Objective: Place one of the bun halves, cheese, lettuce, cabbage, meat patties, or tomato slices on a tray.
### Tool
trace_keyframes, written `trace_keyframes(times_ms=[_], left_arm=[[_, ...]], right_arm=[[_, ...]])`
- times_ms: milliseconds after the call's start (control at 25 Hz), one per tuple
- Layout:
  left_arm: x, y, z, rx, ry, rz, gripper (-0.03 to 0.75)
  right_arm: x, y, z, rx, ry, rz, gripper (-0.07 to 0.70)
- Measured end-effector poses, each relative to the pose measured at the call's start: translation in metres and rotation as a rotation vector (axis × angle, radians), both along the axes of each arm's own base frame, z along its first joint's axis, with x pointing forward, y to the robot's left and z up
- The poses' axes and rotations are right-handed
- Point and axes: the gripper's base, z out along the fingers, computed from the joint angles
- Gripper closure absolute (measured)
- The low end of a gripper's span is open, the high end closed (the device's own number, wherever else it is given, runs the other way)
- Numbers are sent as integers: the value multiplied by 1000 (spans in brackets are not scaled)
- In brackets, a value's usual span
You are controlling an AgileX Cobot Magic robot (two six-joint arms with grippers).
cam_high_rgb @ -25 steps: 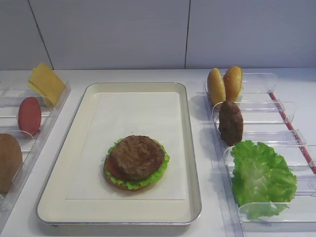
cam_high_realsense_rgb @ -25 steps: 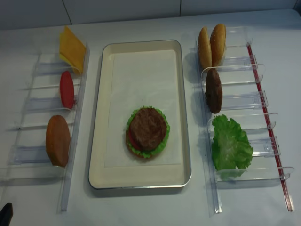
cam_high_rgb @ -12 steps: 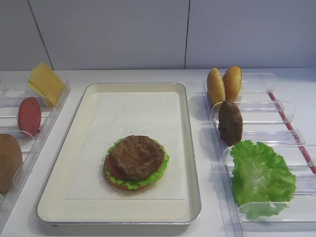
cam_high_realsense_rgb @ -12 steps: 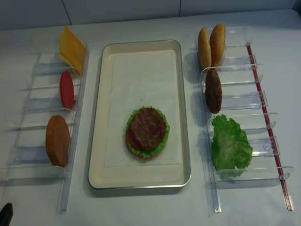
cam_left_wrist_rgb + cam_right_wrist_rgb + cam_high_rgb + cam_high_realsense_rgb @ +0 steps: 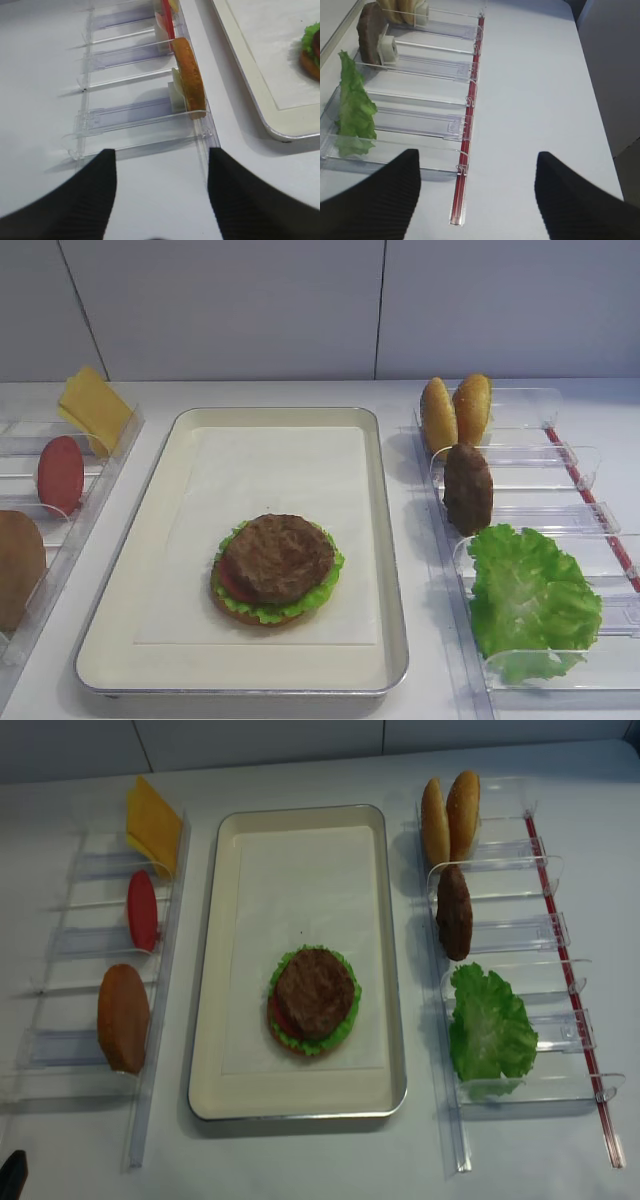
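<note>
On the tray (image 5: 395,625) (image 5: 396,970) lies a stack with a meat patty (image 5: 277,558) (image 5: 314,993) on top of lettuce, a tomato slice and a bun half. The right-hand bins hold two bun halves (image 5: 455,410) (image 5: 450,810), a patty (image 5: 467,488) (image 5: 370,32) and lettuce (image 5: 530,595) (image 5: 355,110). The left-hand bins hold cheese (image 5: 92,405) (image 5: 152,818), a tomato slice (image 5: 60,475) and a bun half (image 5: 123,1017) (image 5: 189,75). My right gripper (image 5: 477,195) is open and empty, just off the near end of the right bins. My left gripper (image 5: 162,195) hangs open and empty at the near end of the left bins.
Clear plastic bins (image 5: 500,935) run down both sides of the tray, the right row edged by a red strip (image 5: 465,170). The tray's near corner (image 5: 282,131) lies right of the left gripper. A white wall (image 5: 300,300) closes the back.
</note>
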Motion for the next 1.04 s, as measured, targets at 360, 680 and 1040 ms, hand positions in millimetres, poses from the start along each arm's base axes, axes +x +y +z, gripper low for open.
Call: trace_keyframes(times_ms=[360, 680, 1040], left_arm=[[0, 0, 0, 0, 0, 0, 319], [0, 0, 0, 0, 0, 0, 319], [0, 0, 0, 0, 0, 0, 319]], right_arm=[[0, 0, 0, 2, 0, -1, 128], [0, 0, 0, 2, 0, -1, 129], [0, 0, 0, 2, 0, -1, 129]])
